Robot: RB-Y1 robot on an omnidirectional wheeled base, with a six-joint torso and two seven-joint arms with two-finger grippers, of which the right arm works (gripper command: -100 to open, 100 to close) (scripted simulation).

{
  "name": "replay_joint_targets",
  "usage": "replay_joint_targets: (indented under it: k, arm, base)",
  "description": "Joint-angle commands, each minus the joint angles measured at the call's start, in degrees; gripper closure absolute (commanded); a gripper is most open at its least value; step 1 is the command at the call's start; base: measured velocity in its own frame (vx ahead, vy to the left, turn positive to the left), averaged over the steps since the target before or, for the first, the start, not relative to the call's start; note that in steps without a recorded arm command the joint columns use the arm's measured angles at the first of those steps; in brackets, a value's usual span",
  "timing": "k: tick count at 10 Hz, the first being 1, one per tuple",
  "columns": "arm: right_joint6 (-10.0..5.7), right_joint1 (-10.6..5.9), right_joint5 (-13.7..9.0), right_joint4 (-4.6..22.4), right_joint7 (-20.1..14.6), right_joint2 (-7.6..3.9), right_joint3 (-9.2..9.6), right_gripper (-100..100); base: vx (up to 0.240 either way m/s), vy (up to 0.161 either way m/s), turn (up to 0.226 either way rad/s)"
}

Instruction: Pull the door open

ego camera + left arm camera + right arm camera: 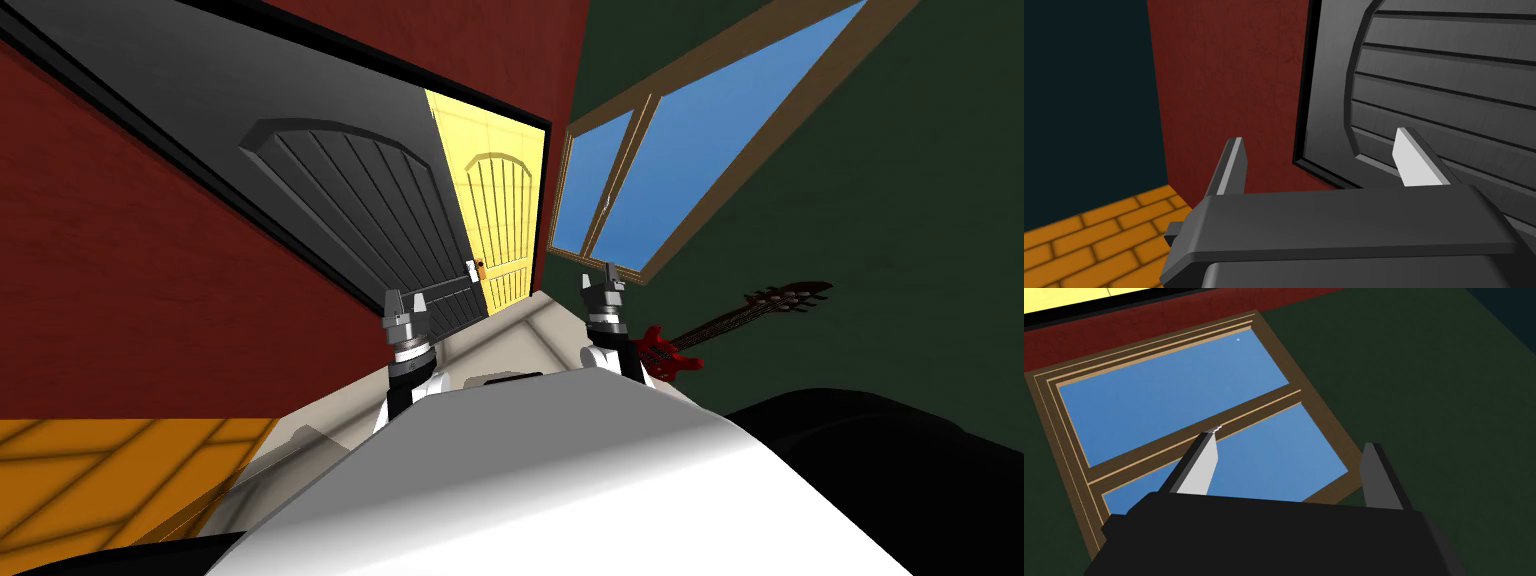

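While dark grey door [345, 205] is seen upper centre of head view, left gripper [405, 298] is held near its lower panel, jaws wide, empty; right gripper [603, 274], right of centre, jaws likewise wide.

My left gripper [406, 297], fingers apart, is close in front of the dark grey door with an arched, ribbed panel [350, 200], which is set in the red wall [120, 250]. Just right of it stands a yellow arched-panel door [500, 210]. My right gripper [598, 276] is near the brown-framed window [690, 130]. A red electric guitar [662, 352] lies farther right.
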Motion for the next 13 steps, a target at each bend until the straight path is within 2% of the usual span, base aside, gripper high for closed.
replay_joint_targets:
  k: [1,13]
  arm:
    - [0.01,-0.69,0.0,1.6,-0.2,-0.65,0.09,-100]
    - [0.06,-6.83,0.0,16.1,-1.7,-5.58,0.88,-100]
  base:
    - [0.04,0.041,0.074]
    - [0.098,0.039,0.083]
